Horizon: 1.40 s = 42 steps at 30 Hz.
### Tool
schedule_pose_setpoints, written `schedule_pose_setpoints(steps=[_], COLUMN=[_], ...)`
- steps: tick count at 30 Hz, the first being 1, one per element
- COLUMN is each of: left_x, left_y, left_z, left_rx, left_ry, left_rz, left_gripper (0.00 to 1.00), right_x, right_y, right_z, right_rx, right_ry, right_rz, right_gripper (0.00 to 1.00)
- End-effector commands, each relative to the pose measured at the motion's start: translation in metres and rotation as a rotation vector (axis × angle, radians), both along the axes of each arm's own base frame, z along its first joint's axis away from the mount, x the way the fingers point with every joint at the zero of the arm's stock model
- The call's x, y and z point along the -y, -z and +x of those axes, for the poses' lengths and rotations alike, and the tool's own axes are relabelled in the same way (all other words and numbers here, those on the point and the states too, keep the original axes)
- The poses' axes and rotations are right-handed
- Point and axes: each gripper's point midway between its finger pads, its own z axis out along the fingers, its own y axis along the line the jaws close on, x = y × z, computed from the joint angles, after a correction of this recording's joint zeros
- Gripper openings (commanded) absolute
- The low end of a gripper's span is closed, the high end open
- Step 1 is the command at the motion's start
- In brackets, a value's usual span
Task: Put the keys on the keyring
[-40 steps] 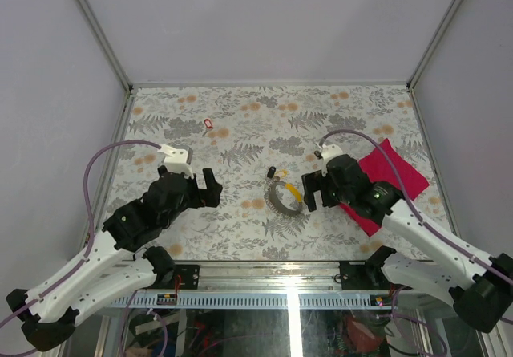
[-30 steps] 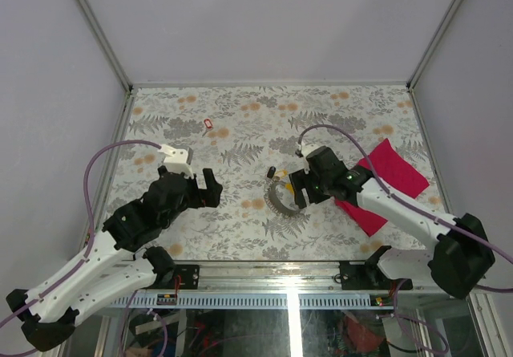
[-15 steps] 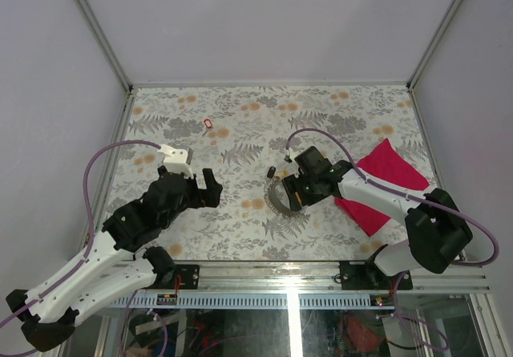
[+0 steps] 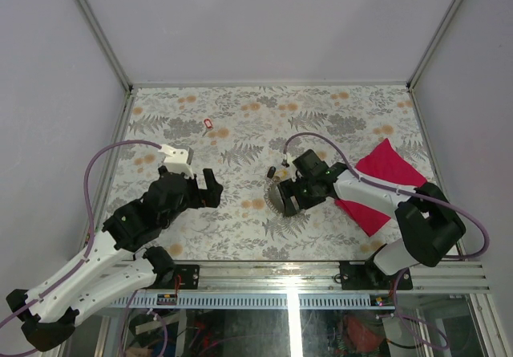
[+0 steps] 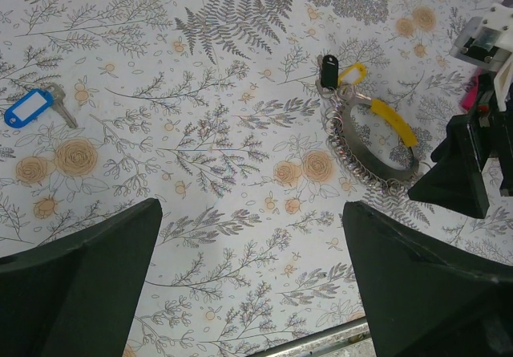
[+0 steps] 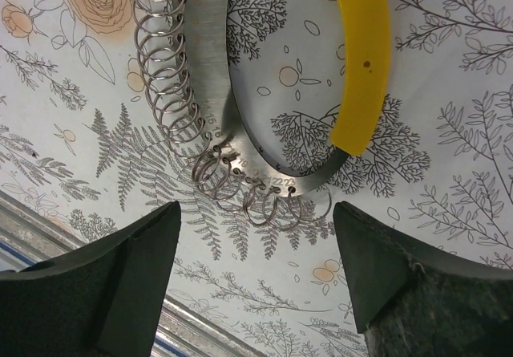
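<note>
Floral tbl (image 4: 240, 108): keyring (image 6: 215, 68), keys (image 5: 328, 70) (+ cloth (image 4: 393, 172))

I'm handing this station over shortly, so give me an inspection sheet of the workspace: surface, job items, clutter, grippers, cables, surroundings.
Surface: floral-print table top, flat, no spills seen.
Job's things: keyring near centre, carrying many small split rings; black key and yellow key at its far end, attachment unclear; red key lies apart, far left.
Clutter: magenta cloth at right, partly under the right arm.
Grippers: left gripper open, holding nothing; right gripper open, straddling the keyring's ringed arc.
Cables: left purple cable and right purple cable loop in the air.
Surroundings: plain white walls; metal rail at near edge.
</note>
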Motion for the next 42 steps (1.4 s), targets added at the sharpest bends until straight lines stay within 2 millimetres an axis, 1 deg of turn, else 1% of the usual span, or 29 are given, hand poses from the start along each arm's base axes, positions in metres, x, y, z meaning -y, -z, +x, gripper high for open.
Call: schedule_pose_setpoints(steps=[1, 7, 13, 19, 24, 27, 30, 34, 35, 38, 40, 42], left_x=[0.004, 0.005, 0.005, 0.005, 0.006, 0.005, 0.006, 0.006, 0.006, 0.006, 0.006, 0.006], left_y=[-0.022, -0.021, -0.021, -0.021, -0.022, -0.022, -0.022, -0.022, -0.022, -0.022, -0.022, -0.022], left_z=[0.006, 0.006, 0.006, 0.006, 0.006, 0.006, 0.006, 0.005, 0.005, 0.005, 0.006, 0.006], left_rx=[0.054, 0.052, 0.051, 0.052, 0.052, 0.053, 0.053, 0.052, 0.051, 0.052, 0.053, 0.052], left_ry=[-0.002, 0.002, 0.002, 0.002, 0.003, 0.003, 0.005, 0.007, 0.007, 0.007, 0.005, 0.005], left_rz=[-0.052, -0.053, -0.052, -0.053, -0.055, -0.056, -0.056, -0.057, -0.056, -0.056, -0.056, -0.055], left_gripper=[1.0, 1.0, 1.0, 1.0, 1.0, 1.0, 1.0, 1.0, 1.0, 1.0, 1.0, 1.0], right_x=[-0.009, -0.014, -0.02, -0.034, -0.058, -0.077, -0.099, -0.129, -0.139, -0.162, -0.17, -0.167], right_y=[0.004, 0.008, 0.013, 0.01, 0.006, 0.003, -0.003, -0.004, -0.008, -0.014, -0.018, -0.018], right_z=[0.0, -0.003, -0.011, -0.023, -0.039, -0.049, -0.059, -0.07, -0.072, -0.081, -0.08, -0.073], right_rx=[-0.02, -0.042, -0.086, -0.099, -0.106, -0.111, -0.115, -0.134, -0.131, -0.138, -0.125, -0.088], right_ry=[-0.021, -0.037, -0.053, -0.082, -0.125, -0.149, -0.18, -0.236, -0.259, -0.32, -0.341, -0.334], right_rz=[0.034, 0.054, 0.06, 0.06, 0.068, 0.083, 0.124, 0.167, 0.186, 0.242, 0.254, 0.22], right_gripper=[0.84, 0.85, 0.85, 0.85, 0.85, 0.85, 0.85, 0.85, 0.85, 0.86, 0.86, 0.86])
